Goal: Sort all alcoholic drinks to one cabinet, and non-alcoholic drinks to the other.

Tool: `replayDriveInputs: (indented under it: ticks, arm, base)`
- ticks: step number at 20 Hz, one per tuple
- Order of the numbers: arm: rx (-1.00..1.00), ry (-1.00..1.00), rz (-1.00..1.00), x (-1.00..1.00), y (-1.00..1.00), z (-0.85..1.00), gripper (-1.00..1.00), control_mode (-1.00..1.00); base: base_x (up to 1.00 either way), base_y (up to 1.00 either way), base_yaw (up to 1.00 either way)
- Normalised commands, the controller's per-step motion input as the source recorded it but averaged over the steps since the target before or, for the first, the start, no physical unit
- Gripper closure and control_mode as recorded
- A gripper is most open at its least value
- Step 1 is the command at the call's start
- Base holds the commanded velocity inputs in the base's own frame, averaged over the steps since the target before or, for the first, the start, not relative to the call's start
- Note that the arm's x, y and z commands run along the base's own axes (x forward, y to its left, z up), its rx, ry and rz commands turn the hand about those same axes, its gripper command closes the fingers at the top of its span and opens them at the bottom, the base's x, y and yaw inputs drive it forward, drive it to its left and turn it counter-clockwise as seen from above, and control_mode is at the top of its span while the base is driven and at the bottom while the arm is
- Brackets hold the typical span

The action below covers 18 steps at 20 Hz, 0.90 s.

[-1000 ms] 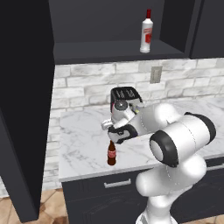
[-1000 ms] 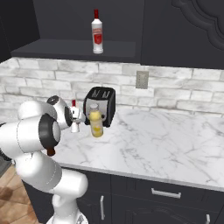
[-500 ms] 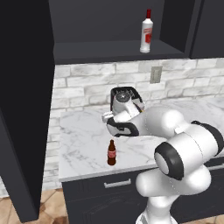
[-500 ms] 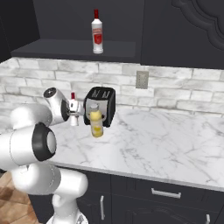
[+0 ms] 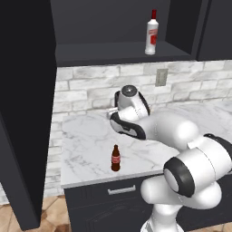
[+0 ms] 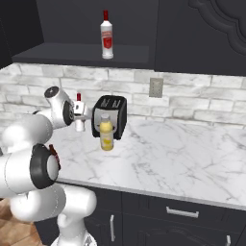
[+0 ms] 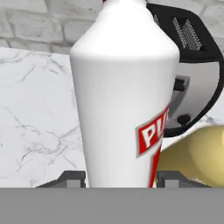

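Currently, left base view: arm [image 5: 181,140] folds forward over the marble counter [image 5: 86,136], its hand back by the brick wall, pincer hidden behind the wrist. One white red-capped bottle [image 5: 152,33] stands upright on the shelf of the open upper cabinet [image 5: 118,50]. Small brown bottle [image 5: 116,158] stands upright near the counter's front edge, well apart from the hand. Right base view: gripper [image 6: 80,119] is at the second white bottle [image 6: 79,111], which stands upright just left of the black toaster [image 6: 111,113], red cap showing above the hand. Yellow juice bottle [image 6: 106,133] stands on the counter touching or just in front of the toaster's face; can't tell which. Shelf bottle sits above and a bit right of the gripper. Hand view: white bottle body with red label sits between the two fingertips [image 7: 70,179], one tip at each side of its body, jaws clamped on it. Toaster is behind it to the right, yellow bottle at the right edge, marble and brick wall behind.
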Motion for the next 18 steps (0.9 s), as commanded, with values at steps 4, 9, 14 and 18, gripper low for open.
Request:
replayDriveInputs:
  ticks: [4,9,14,18]
  arm:
    - [0.00,-0.01,0.00,-0.06,-0.06,0.42,1.00,-1.00]
    - [0.00,-0.02,0.00,-0.06,-0.07,0.42,1.00,-1.00]
    - [0.00,-0.03,0.00,-0.08,-0.08,0.43,1.00,-1.00]
    - [0.00,-0.04,0.00,-0.16,-0.09,0.45,1.00,-1.00]
  base:
    - [0.00,0.00,0.00]
    - [0.00,0.00,0.00]
    - [0.00,0.00,0.00]
    - [0.00,0.00,0.00]
